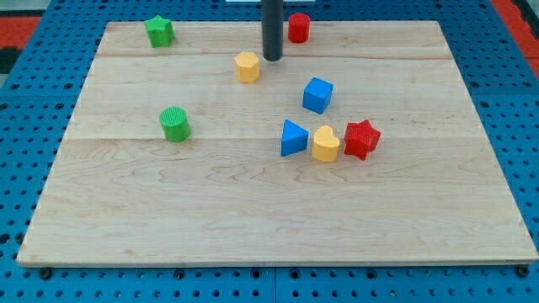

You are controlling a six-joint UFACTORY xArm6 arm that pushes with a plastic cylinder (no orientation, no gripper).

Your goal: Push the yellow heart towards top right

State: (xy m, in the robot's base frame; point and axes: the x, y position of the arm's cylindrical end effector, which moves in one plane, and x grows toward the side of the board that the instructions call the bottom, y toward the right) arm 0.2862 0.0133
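The yellow heart [325,144], smooth and glossy, is seen lying right of centre on the pale grained wooden board [253,210], wedged between a blue triangle [293,138] and a red star [362,139], its lobes being turned toward the frame's upper right. My tip [273,58], a plain dark rod with no fingers to open or close, is being held at the upper centre, well apart from the heart and just right of a yellow hexagon [247,66]. The rod's upper part is being cut off by the frame's top edge.

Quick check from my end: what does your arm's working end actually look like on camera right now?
Only a straight, smooth, dark grey-black cylindrical rod shows, entering from the view's top. No cables, markings or labels are visible on it. My tip is a plain blunt end.
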